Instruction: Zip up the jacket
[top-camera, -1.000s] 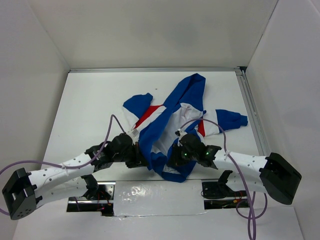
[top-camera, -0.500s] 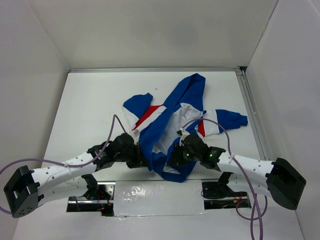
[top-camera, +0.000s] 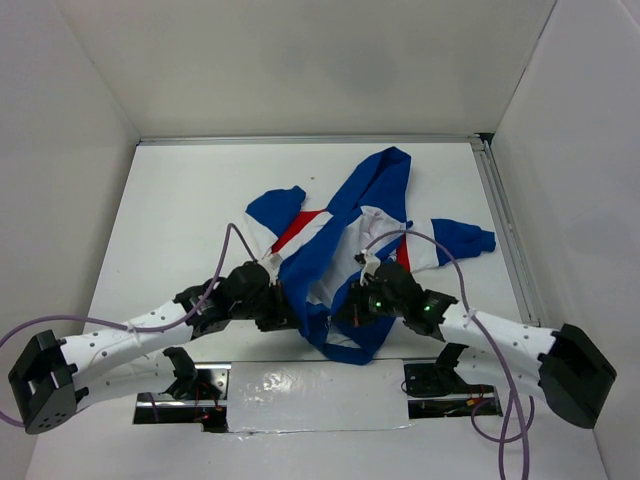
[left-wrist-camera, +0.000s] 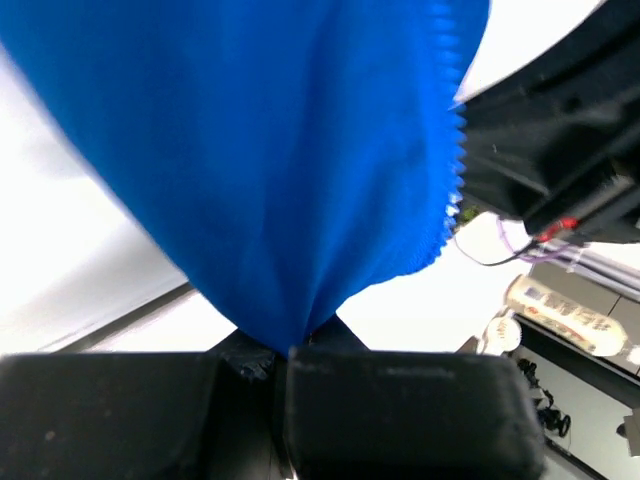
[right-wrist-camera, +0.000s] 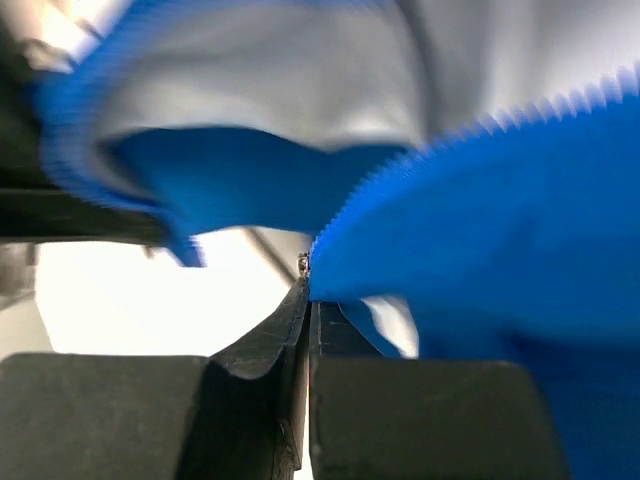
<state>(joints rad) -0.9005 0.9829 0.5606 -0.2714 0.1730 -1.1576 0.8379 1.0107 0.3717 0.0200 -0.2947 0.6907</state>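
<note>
1. You had the jacket (top-camera: 345, 235) lying open on the white table (top-camera: 170, 200), a little right of the middle. Its blue hood end (top-camera: 385, 170) pointed at the far wall and its hem (top-camera: 350, 352) was drawn toward the arm bases.
2. One sleeve (top-camera: 465, 237) spread to the right and the other (top-camera: 272, 205) to the left. A red panel (top-camera: 290, 232) showed beside the left sleeve, and white lining (top-camera: 370, 225) lay exposed between the two front edges.
3. Your left gripper (top-camera: 283, 318) sat low at the jacket's near-left front edge. In the left wrist view its fingers (left-wrist-camera: 400, 410) were pressed together with a gathered fold of blue fabric pinched between them, so it was clenched on the jacket.
4. In that same view a row of zipper teeth (left-wrist-camera: 455, 150) ran down the right border of the fold, with the dark body of the other arm (left-wrist-camera: 560, 150) behind it.
5. Your right gripper (top-camera: 348, 312) sat at the near-right front edge, near the left one, and the blue hem looped below the two.
6. In the right wrist view its jaws were closed with no gap, nipping the corner of a blue toothed edge (right-wrist-camera: 400, 180), so it was grasping the jacket there. You could not tell from the views whether a slider was in the grip.
7. Purple cables (top-camera: 225, 250) arched over both arms above the cloth.
</note>
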